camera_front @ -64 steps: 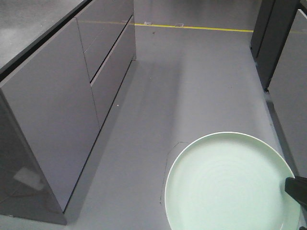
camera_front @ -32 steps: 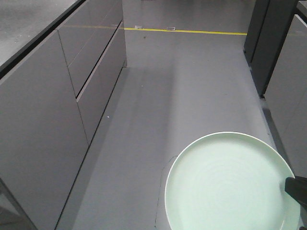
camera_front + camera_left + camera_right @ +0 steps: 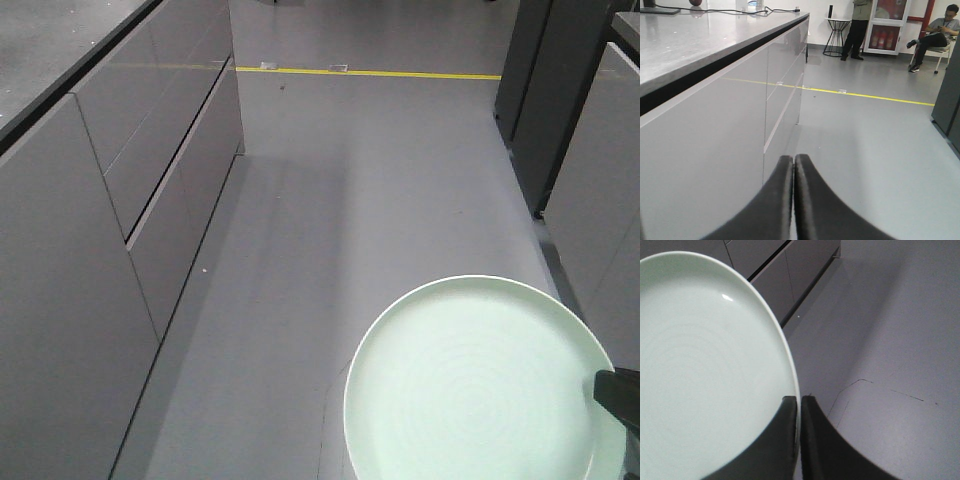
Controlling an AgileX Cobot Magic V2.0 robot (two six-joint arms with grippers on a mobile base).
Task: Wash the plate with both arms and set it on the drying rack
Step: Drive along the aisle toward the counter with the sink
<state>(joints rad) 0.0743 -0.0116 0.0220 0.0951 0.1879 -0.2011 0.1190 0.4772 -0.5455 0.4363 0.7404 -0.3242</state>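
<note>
Plates: one, a pale mint-green plate [image 3: 480, 385], at 5 o'clock in the front view.
Grippers: two, the left gripper [image 3: 793, 160] and the right gripper [image 3: 799, 401], each at 6 o'clock in its own wrist view.
Cabinet runs: two grey cabinet runs [image 3: 120, 200], at 9 o'clock and 3 o'clock in the front view.
Yellow floor lines: one yellow floor line [image 3: 370, 72], at 12 o'clock.
People: two, a standing person [image 3: 856, 30] at 12 o'clock and a seated person [image 3: 939, 30] at 2 o'clock in the left wrist view.
Side tables: one black side table [image 3: 836, 21].
Glass-fronted cabinets: one glass-fronted cabinet [image 3: 885, 35].
Floor cracks: one floor crack [image 3: 890, 389].

plate [image 3: 470, 380]: lower rim cut by frame edge | right claw [image 3: 799, 400]: base out of frame
</note>
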